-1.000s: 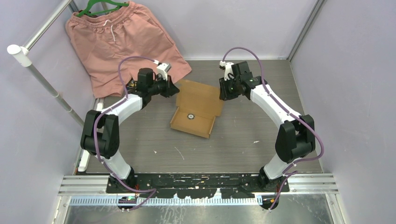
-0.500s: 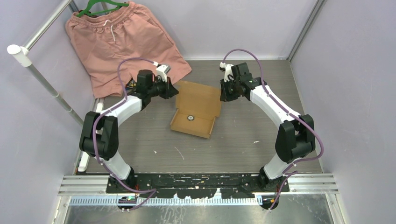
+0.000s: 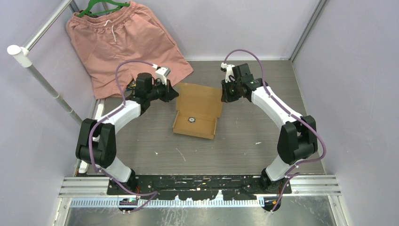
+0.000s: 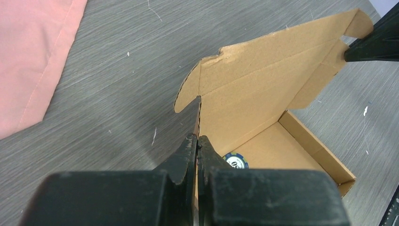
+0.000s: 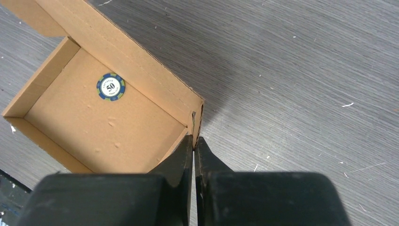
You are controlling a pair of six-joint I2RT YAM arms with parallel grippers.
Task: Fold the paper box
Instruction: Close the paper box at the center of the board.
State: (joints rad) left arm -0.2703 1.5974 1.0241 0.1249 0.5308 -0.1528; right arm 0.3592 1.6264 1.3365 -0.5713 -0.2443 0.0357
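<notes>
The paper box (image 3: 197, 110) is a brown cardboard tray with its lid flap raised at the back, in the middle of the table. A blue poker chip (image 3: 191, 118) lies in the tray. My left gripper (image 3: 173, 92) is shut on the lid's left side flap. My right gripper (image 3: 225, 94) is shut on the lid's right side flap. In the left wrist view the gripper (image 4: 197, 137) pinches the flap's edge, with the lid (image 4: 263, 89) and the chip (image 4: 235, 161) beyond. In the right wrist view the gripper (image 5: 194, 139) pinches the corner flap beside the tray (image 5: 94, 127) and the chip (image 5: 111, 86).
Salmon-pink shorts (image 3: 122, 37) on a green hanger lie at the back left, close behind my left gripper, and show in the left wrist view (image 4: 28, 56). A white metal pole (image 3: 42, 80) runs along the left. Lilac walls close in the table (image 3: 263, 136).
The left arm's elbow has swung to the left and its wrist has turned a little, still pinching the flap. The box has shifted very slightly. The right arm has barely moved.
</notes>
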